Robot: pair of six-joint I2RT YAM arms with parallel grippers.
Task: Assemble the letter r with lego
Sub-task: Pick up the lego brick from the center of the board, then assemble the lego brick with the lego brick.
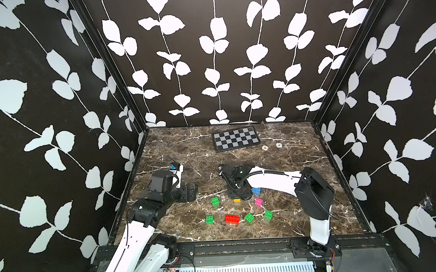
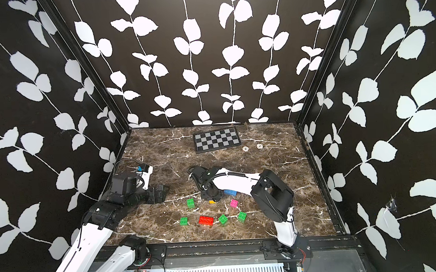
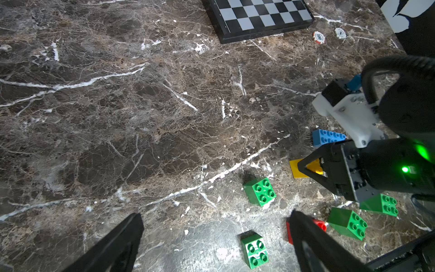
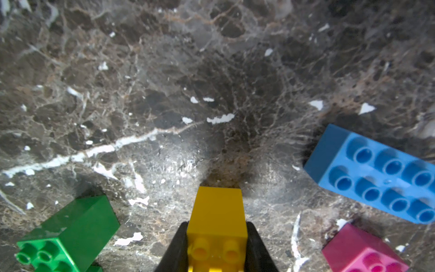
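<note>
- Gripping the yellow brick [image 1: 237, 200], the right gripper [image 1: 238, 196] is down at the table [image 1: 303, 163] in a top view, its arm reaching in from the right. Probably the first piece for the r.
- The blue brick [image 1: 256, 190] sits just to the right of that gripper, partly under the arm, with the pink brick [image 1: 258, 201] near. I judge either could be nudged on the lift.
- The red brick [image 1: 231, 219] and four green bricks [image 1: 215, 201] lie loose toward the front edge, apart from each other and unstacked. No r is started.
- The left gripper [image 1: 193, 191] sits raised at the left, off the bricks, which leaves the middle free.
- There is bare marble between the bricks and the chessboard [image 1: 235, 139] at the back, with two chips [image 1: 265, 147] beside the board. It looks a roomy build spot.
- Left wrist: the left gripper's jaws stand wide with nothing held and a green brick on the table between them. The right gripper's jaws close on the yellow brick from both sides, and one green brick is near it without touching.
- Right wrist: black fingers [image 4: 255, 249] press the yellow brick's two side walls, studs toward the camera. Whether it is off the table, cannot tell.
- Blue and pink lie to one side of it and green to the other, none touching yellow. Bare table lies ahead, and a straight-up lift looks clear.
</note>
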